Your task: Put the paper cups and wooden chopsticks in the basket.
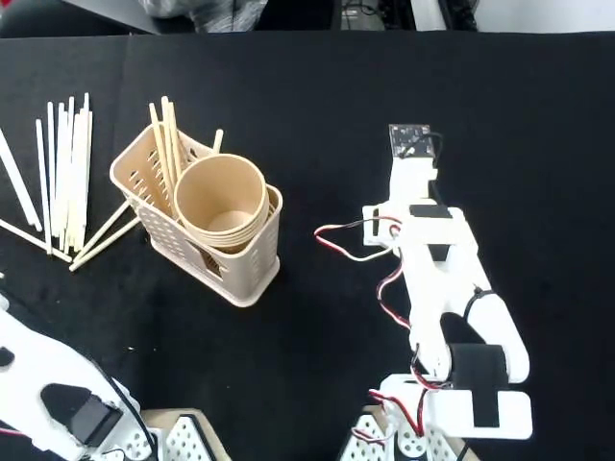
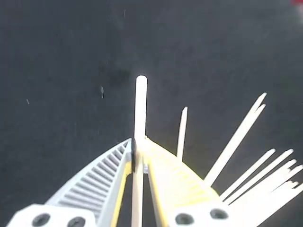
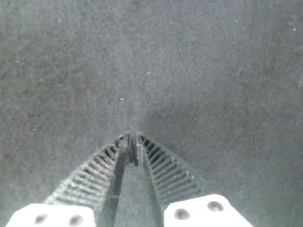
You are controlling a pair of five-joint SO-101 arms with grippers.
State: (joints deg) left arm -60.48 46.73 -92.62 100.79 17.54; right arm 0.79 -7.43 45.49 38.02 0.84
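A beige slotted basket (image 1: 252, 257) stands left of the table's middle. Stacked paper cups (image 1: 221, 197) and a few wooden chopsticks (image 1: 166, 134) sit inside it. Several loose chopsticks (image 1: 62, 173) lie on the black cloth to its left. My left gripper (image 2: 138, 144) is shut on one wooden chopstick (image 2: 140, 101), which sticks out past the fingertips above the cloth, with other chopsticks (image 2: 236, 142) lying close beside it. My right gripper (image 3: 131, 139) is shut with nothing in it, pointing down at bare cloth. The right arm (image 1: 432, 250) is right of the basket.
The black cloth (image 1: 384, 86) covers the whole table. The left arm's white body (image 1: 48, 394) is at the near left corner. Red and white wires (image 1: 351, 240) loop out from the right arm toward the basket.
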